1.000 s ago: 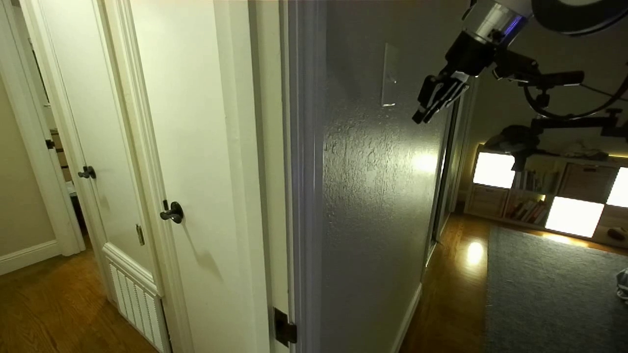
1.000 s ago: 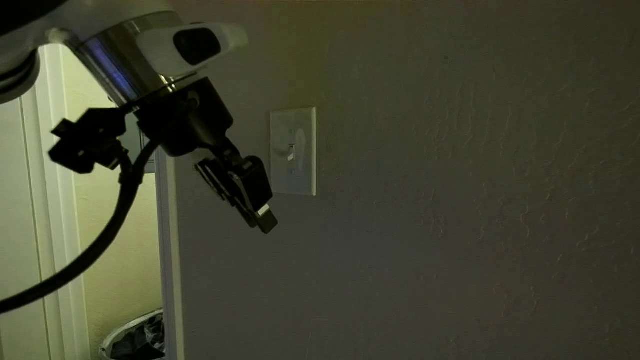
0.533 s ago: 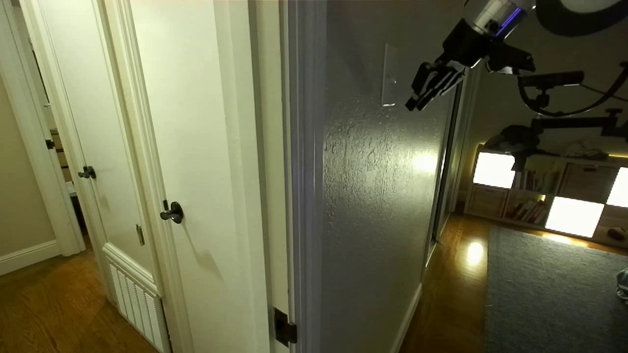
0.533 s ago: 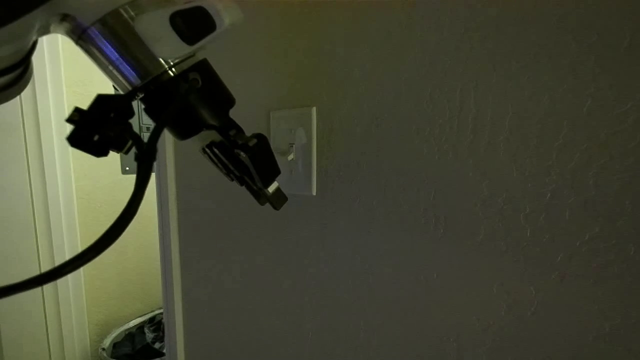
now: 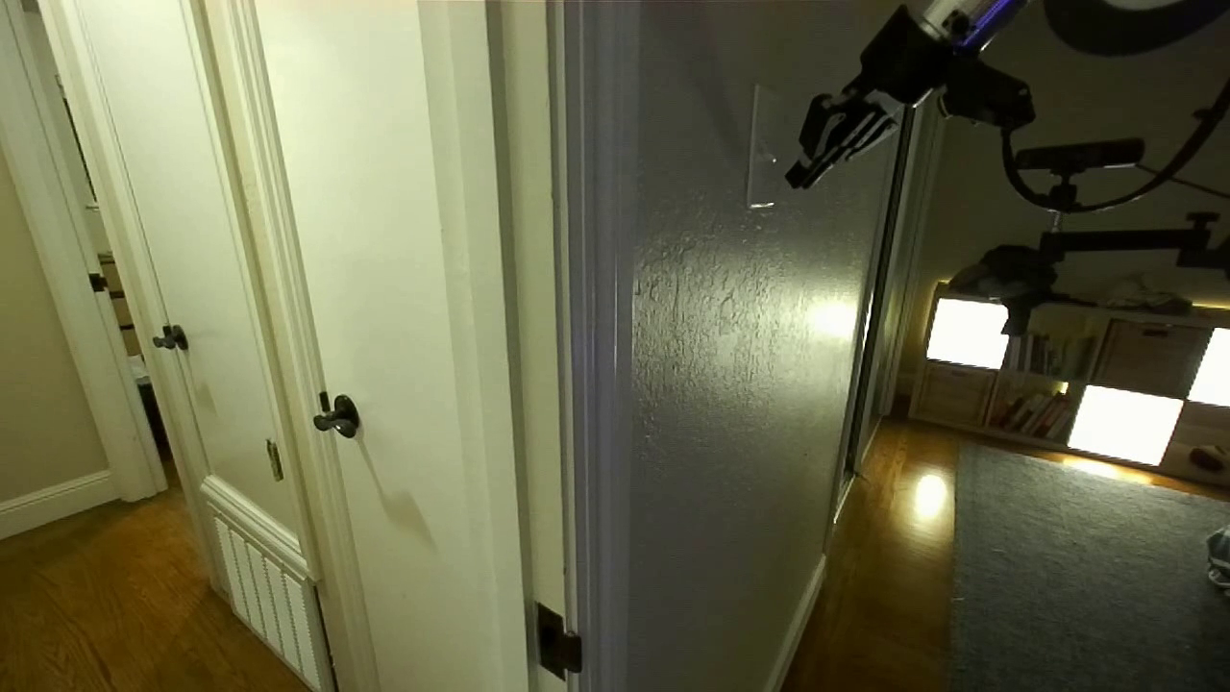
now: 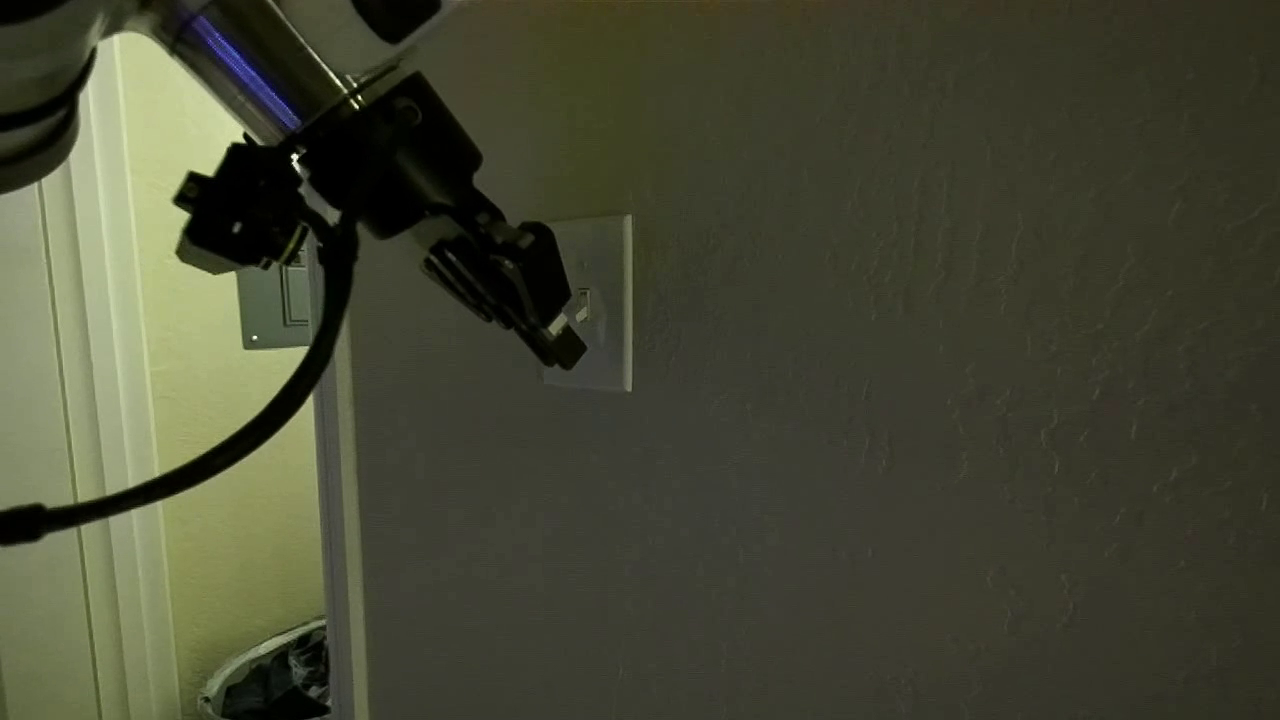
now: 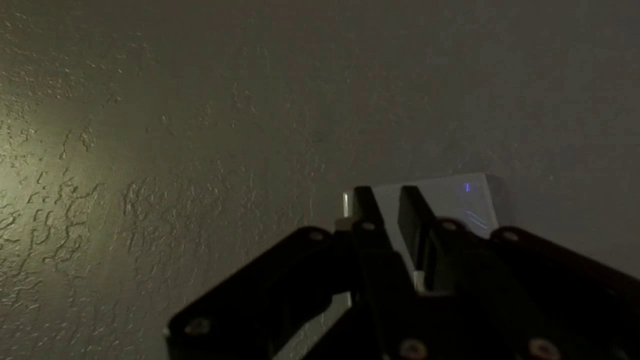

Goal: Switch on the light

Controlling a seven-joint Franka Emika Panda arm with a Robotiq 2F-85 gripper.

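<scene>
The light switch plate (image 6: 612,350), pale grey and upright, is on the wall in both exterior views; it also shows nearly edge-on (image 5: 766,144). Its small toggle (image 6: 583,305) sticks out at the middle and looks tilted down. The lamp is out of view. My gripper (image 6: 565,352) points down toward the plate, its tips overlapping the plate's lower part just below the toggle. In an exterior view (image 5: 798,180) a small gap shows between tips and plate. In the wrist view the fingers (image 7: 386,192) are a little apart with nothing between them; the plate (image 7: 440,195) is behind them and the toggle is hidden.
The textured grey wall (image 6: 900,400) spreads around the plate. A door frame (image 6: 345,500) edges it, with a bin (image 6: 265,670) beyond. A camera on a stand (image 5: 1081,156) and a shelf with glowing panels (image 5: 1124,423) are farther back. A cable (image 6: 300,400) hangs from the arm.
My gripper has moved upward and closer to the switch plate, its tips rising from below the plate to over its lower part. The fingers' opening has narrowed.
</scene>
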